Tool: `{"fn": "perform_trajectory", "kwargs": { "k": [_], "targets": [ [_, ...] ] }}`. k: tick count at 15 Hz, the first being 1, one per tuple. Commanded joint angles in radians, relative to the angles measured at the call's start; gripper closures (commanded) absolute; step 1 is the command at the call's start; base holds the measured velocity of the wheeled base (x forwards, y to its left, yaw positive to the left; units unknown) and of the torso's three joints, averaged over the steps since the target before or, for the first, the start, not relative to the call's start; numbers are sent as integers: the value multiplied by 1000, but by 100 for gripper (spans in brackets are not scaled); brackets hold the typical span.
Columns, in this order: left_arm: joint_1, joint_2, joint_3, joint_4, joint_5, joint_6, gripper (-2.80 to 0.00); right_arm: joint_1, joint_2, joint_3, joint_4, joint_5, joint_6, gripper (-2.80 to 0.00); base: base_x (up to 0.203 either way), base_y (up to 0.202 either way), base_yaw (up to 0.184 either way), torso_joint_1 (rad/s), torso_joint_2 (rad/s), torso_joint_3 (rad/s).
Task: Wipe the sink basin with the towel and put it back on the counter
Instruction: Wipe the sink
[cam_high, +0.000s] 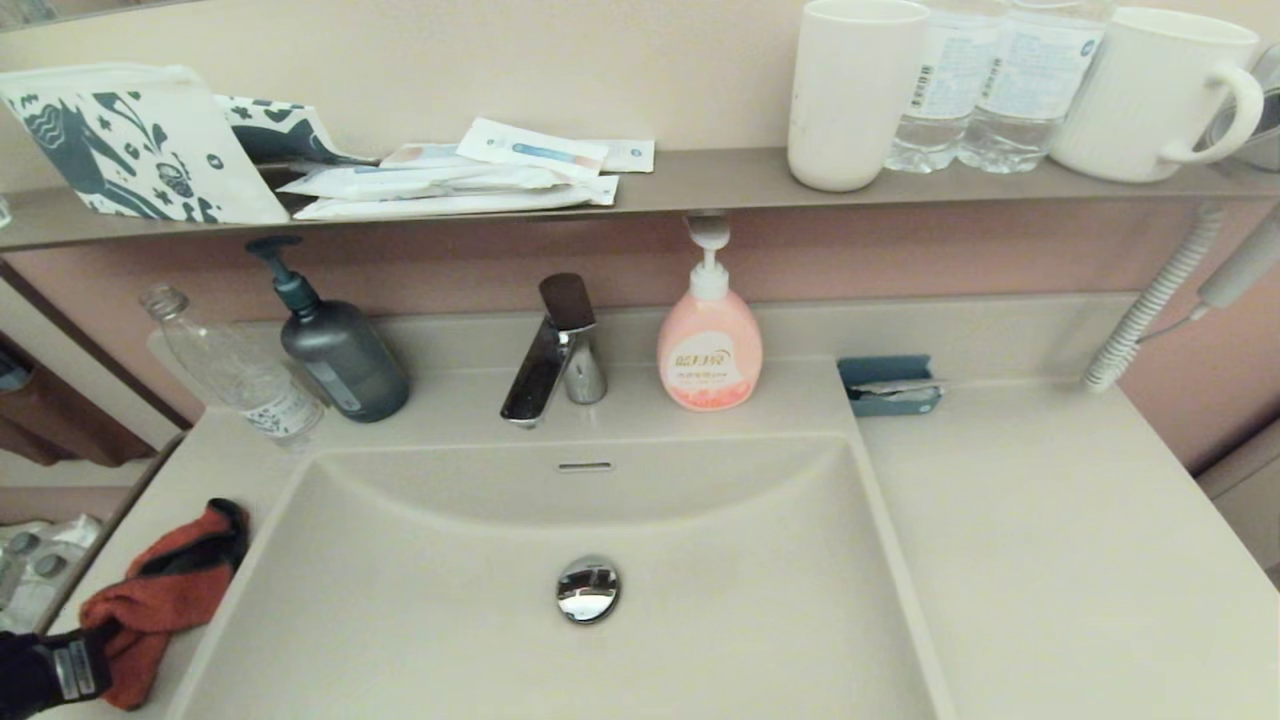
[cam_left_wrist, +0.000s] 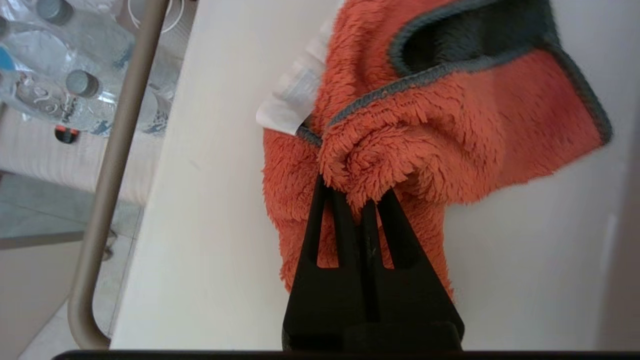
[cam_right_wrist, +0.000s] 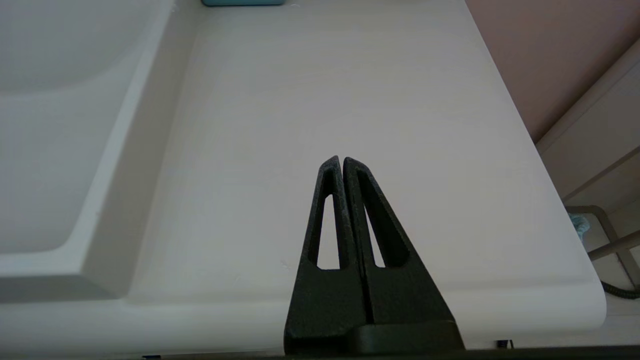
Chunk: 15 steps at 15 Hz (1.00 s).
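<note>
Left gripper (cam_left_wrist: 357, 192) pinches towel (cam_left_wrist: 430, 135) on counter (cam_high: 215, 455) beside basin (cam_high: 700, 620) rim.

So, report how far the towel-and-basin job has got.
Done: the left claw is shut on a fold of the orange towel, which lies bunched on the counter left of the sink basin. In hand: that grip. Left: carry the towel into the basin, wipe it, then put the towel back. The right claw sits shut over the right counter.

Beige counter (cam_high: 1050, 520), towel (cam_high: 160, 600) at left, pink soap bottle (cam_high: 709, 345), faucet (cam_high: 556, 352)
</note>
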Motion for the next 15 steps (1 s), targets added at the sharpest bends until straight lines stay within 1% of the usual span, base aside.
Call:
{"fn": "perform_trajectory", "kwargs": {
  "k": [1, 3, 6, 8, 11, 15],
  "targets": [
    [0, -15, 5, -6, -3, 3, 0, 0, 1, -1, 0, 0, -1, 0, 0, 0, 0, 0, 0, 0],
    [-15, -13, -14, -5, -4, 3, 0, 0, 1, 0, 0, 0, -1, 0, 0, 0, 0, 0, 0, 0],
    [-75, 21, -47, -5, -5, -4, 0, 0, 1, 0, 0, 0, -1, 0, 0, 0, 0, 0, 0, 0],
    [-121, 36, -94, -4, -1, -15, 0, 0, 1, 0, 0, 0, -1, 0, 0, 0, 0, 0, 0, 0],
    [-206, 69, -177, -2, 48, -56, 0, 0, 1, 0, 0, 0, -1, 0, 0, 0, 0, 0, 0, 0],
    [-314, 126, -289, 0, 118, -83, 0, 0, 1, 0, 0, 0, -1, 0, 0, 0, 0, 0, 0, 0]
  ]
}}
